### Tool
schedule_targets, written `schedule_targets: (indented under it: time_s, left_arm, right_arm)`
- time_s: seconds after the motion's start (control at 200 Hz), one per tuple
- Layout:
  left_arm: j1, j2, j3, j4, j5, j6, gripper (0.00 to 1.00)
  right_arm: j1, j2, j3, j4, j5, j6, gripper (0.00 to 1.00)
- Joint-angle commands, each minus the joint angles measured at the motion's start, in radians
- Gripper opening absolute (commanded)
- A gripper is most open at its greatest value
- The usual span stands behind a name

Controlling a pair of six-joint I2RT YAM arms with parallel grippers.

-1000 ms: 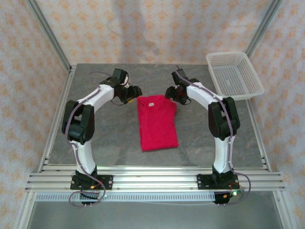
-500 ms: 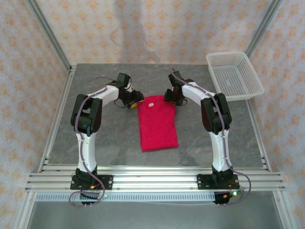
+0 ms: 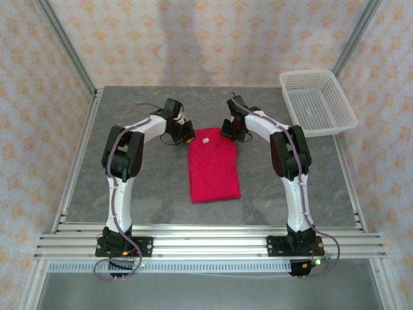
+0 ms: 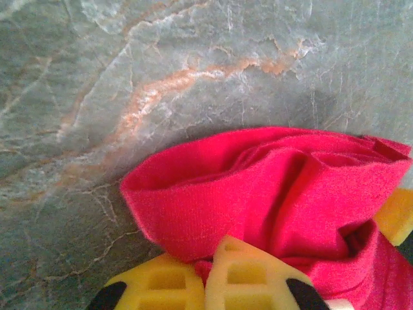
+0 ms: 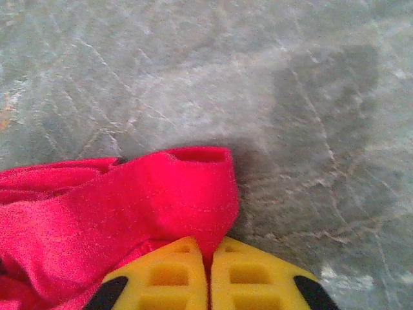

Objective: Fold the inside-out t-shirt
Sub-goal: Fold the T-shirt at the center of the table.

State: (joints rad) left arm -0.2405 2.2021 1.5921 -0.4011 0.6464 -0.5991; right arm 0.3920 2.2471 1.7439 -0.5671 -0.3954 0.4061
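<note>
Half done, at a guess. Lies flat on the worktop [image 3: 155,194] as a narrow strip: inside-out t-shirt [image 3: 213,169], sides already folded in. Clamped at its 2 far corners by left pincer [image 3: 187,134] and right pincer [image 3: 230,129]. Lacks the end-to-end fold.

We see the t-shirt [image 3: 213,169] as soft, matt red knit cloth, the counter [image 3: 155,187] as smooth, veined grey stone, and the basket [image 3: 308,73] as white plastic mesh.
</note>
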Motion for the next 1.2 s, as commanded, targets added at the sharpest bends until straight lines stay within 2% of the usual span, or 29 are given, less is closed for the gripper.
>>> schedule_targets:
  time_s: [0.0, 0.125, 0.24, 0.365, 0.565, 0.666, 0.746, 0.906, 1.006, 1.081, 1.196]
  left_arm:
    - [-0.003, 0.015, 0.068, -0.034, 0.002, 0.016, 0.00]
    - [0.000, 0.019, 0.132, -0.072, 0.012, 0.019, 0.00]
    - [0.010, 0.026, 0.262, -0.142, 0.019, 0.022, 0.00]
    - [0.024, 0.052, 0.468, -0.210, 0.029, 0.021, 0.00]
    - [0.065, 0.149, 0.917, -0.329, 0.073, 0.000, 0.00]
    - [0.071, 0.109, 0.970, -0.311, 0.087, 0.013, 0.00]
    - [0.062, 0.002, 0.788, -0.222, 0.093, 0.032, 0.00]
    - [0.013, -0.272, 0.122, 0.176, 0.041, 0.017, 0.00]
    - [-0.039, -0.372, -0.213, 0.373, 0.016, -0.036, 0.00]
    - [-0.085, -0.422, -0.403, 0.456, -0.018, -0.061, 0.00]
    - [-0.142, -0.506, -0.588, 0.473, -0.085, -0.091, 0.00]
  right_arm:
    - [0.009, 0.040, 0.052, 0.009, -0.035, -0.016, 0.00]
    - [0.007, 0.035, 0.121, -0.015, -0.040, -0.024, 0.00]
    - [-0.002, 0.016, 0.232, -0.064, -0.009, -0.038, 0.00]
    - [-0.014, 0.005, 0.408, -0.126, 0.029, -0.052, 0.00]
    - [-0.030, 0.060, 0.835, -0.288, 0.061, -0.091, 0.00]
    - [-0.030, 0.014, 0.850, -0.294, 0.036, -0.108, 0.00]
    - [-0.024, -0.077, 0.667, -0.226, -0.002, -0.118, 0.00]
    - [0.006, -0.320, 0.016, 0.155, -0.065, -0.085, 0.00]
    - [0.025, -0.418, -0.297, 0.339, -0.098, -0.014, 0.00]
    - [0.055, -0.480, -0.469, 0.436, -0.104, 0.032, 0.00]
    - [0.110, -0.560, -0.633, 0.491, -0.077, 0.079, 0.00]
